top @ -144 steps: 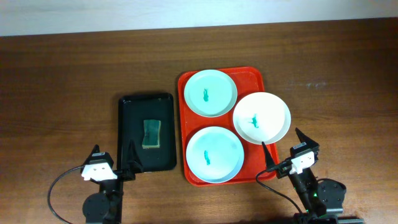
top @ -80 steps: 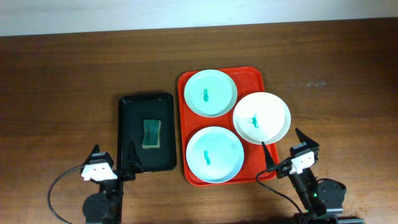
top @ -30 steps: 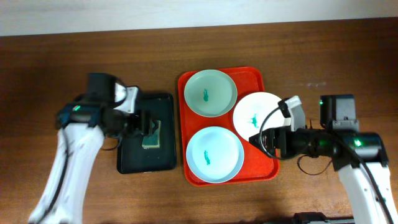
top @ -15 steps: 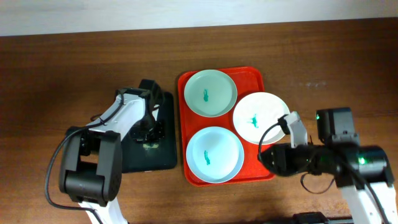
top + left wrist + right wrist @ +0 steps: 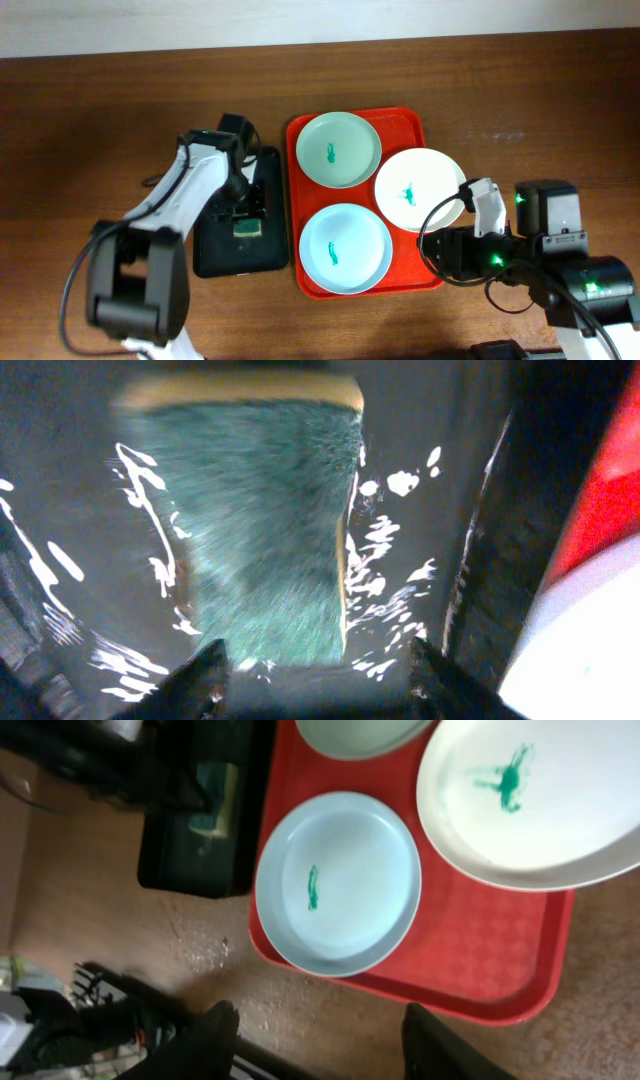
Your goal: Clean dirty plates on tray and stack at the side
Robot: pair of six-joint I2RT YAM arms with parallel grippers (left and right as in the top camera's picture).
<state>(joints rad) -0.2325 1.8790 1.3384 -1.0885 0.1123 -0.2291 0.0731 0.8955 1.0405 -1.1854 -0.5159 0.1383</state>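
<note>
The red tray (image 5: 412,128) holds three plates, each with a teal smear: a mint plate (image 5: 338,149) at the back, a white plate (image 5: 420,190) at the right, and a mint plate (image 5: 345,248) at the front. My left gripper (image 5: 244,208) is open just over the green sponge (image 5: 247,229); in the left wrist view its fingers (image 5: 315,682) straddle the near end of the sponge (image 5: 270,530). My right gripper (image 5: 436,258) is open and empty by the tray's front right corner. In the right wrist view its fingers (image 5: 320,1042) hang over the table in front of the near mint plate (image 5: 345,880) and the white plate (image 5: 540,800).
The sponge lies in a small black tray (image 5: 215,255) left of the red tray, wet with white droplets (image 5: 400,590). The red tray's rim (image 5: 600,500) shows at the right of the left wrist view. Bare wooden table (image 5: 520,100) surrounds both trays.
Both arms have left their rest poses at the table's front. The left gripper has come down over the sponge. The right arm has drawn back toward the tray's front right corner.
</note>
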